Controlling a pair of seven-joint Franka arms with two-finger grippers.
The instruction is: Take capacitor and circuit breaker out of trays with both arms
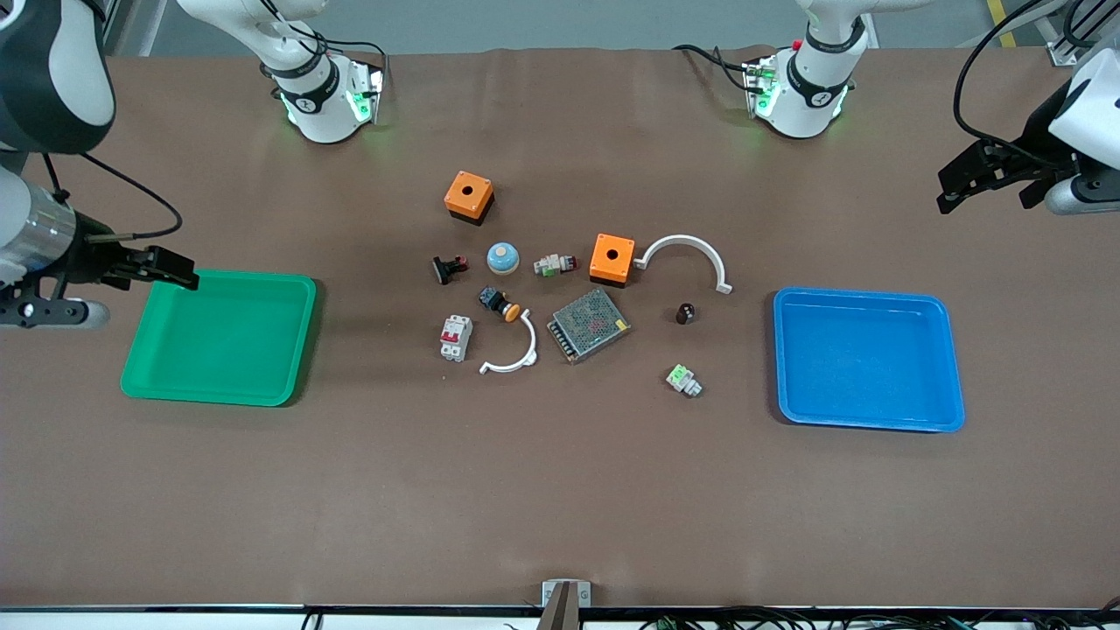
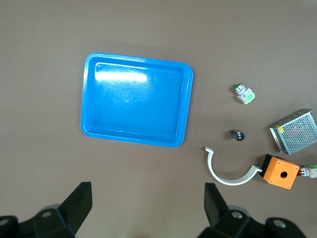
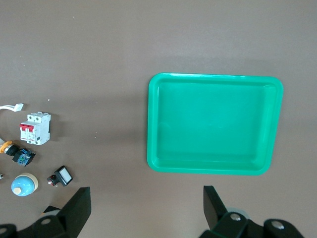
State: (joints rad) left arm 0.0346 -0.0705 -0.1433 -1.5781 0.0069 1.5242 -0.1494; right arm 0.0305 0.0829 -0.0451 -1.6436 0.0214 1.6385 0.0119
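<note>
Two Franka arms wait at the ends of a brown table, a scatter of electrical parts between them. The left gripper (image 1: 962,188) hangs with fingers spread and nothing in them over bare table at the left arm's end, by the blue tray (image 1: 949,367). The right gripper (image 1: 175,269) hangs released and unloaded over the edge of the green tray (image 1: 302,350) at the right arm's end.

The capacitor (image 1: 686,312), a stubby black cylinder, stands on the table between the metal mesh power supply (image 1: 589,325) and the blue tray, nearer the front camera than the white curved bracket (image 1: 687,255). The breaker (image 1: 455,338), white-grey with a red lever, lies toward the green tray's side of the cluster, beside a second white bracket (image 1: 512,350) and the push-button with orange cap (image 1: 500,304).

No lettering can be read on any part; the power supply's label shows only as faint marks. In the left wrist view the power supply and a small white-green connector are partly cut off at the frame's edge.
</note>
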